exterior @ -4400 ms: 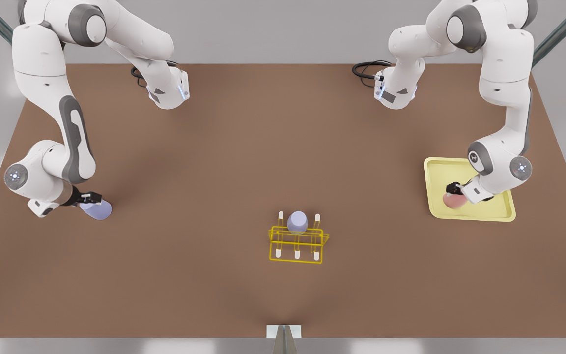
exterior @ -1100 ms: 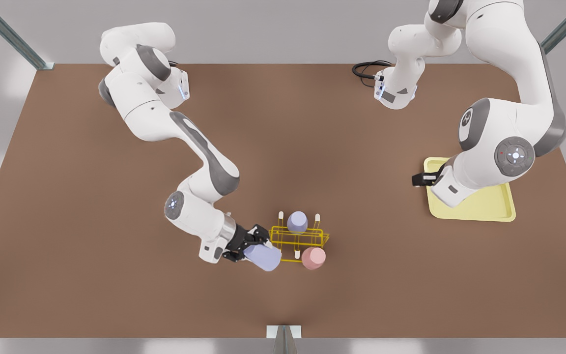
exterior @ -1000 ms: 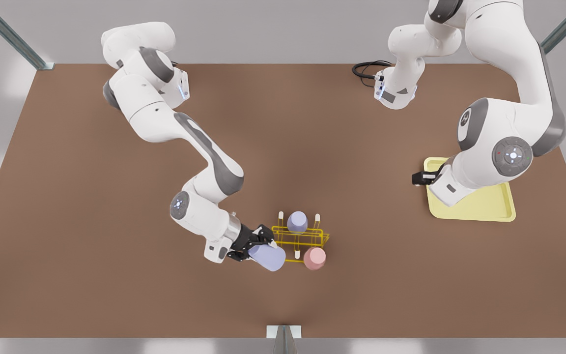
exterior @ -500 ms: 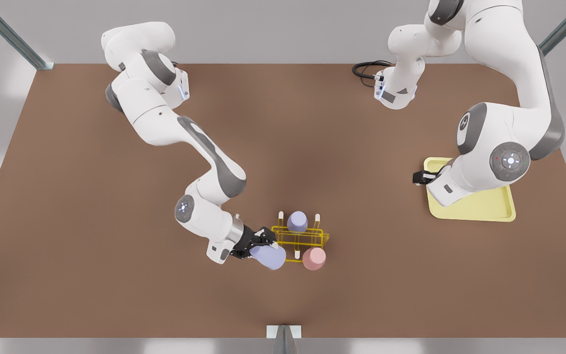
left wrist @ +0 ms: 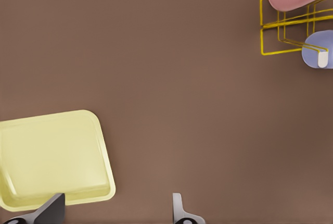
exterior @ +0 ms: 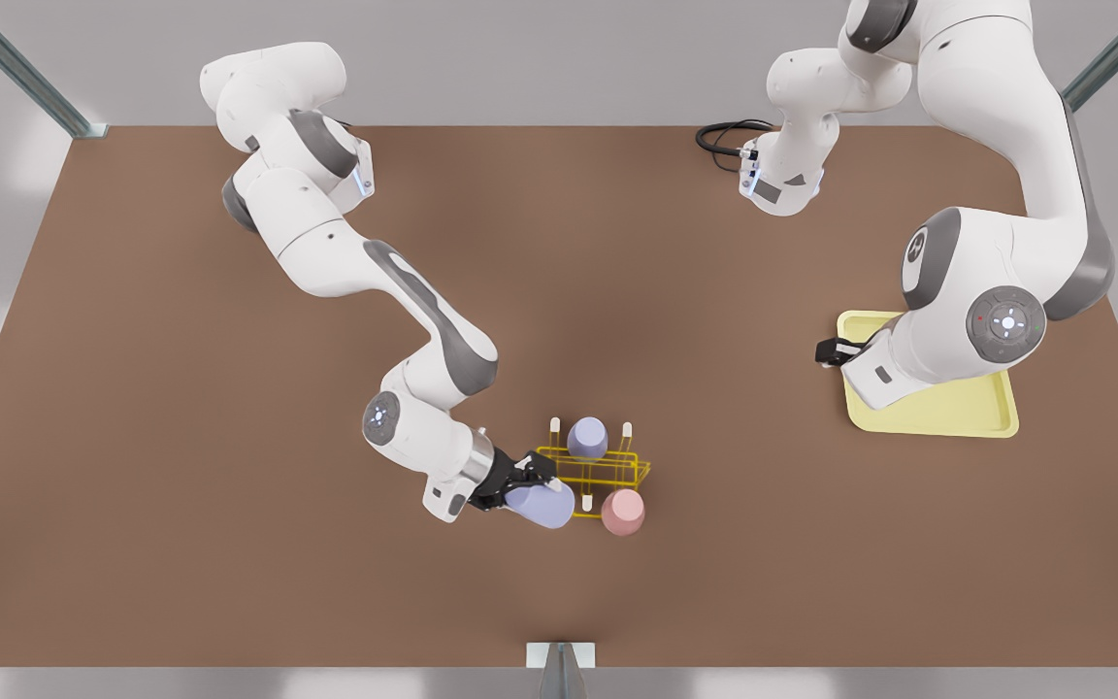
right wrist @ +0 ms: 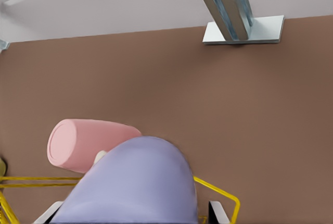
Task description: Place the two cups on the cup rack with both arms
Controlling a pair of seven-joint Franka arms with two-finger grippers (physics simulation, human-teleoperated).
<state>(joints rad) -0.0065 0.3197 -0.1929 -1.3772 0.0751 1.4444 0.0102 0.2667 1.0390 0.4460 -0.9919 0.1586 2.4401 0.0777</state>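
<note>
Periwinkle cup [exterior: 540,505], smooth and tapered, is pinched in the right gripper [exterior: 516,482] and tipped over a near-row peg of the yellow wire cup rack [exterior: 590,470], seemingly so the peg enters its mouth. The pink cup [exterior: 623,512] sits on the peg at that row's other end, a duller lavender cup [exterior: 587,437] behind. The left gripper [left wrist: 117,209] waits spread beside the pale-yellow tray [exterior: 947,413].

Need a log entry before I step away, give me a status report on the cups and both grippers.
Right gripper shut on lavender cup, at cup rack. Left gripper open, waiting by yellow tray. Pink cup racked. Grey-lavender cup fills back peg.
</note>
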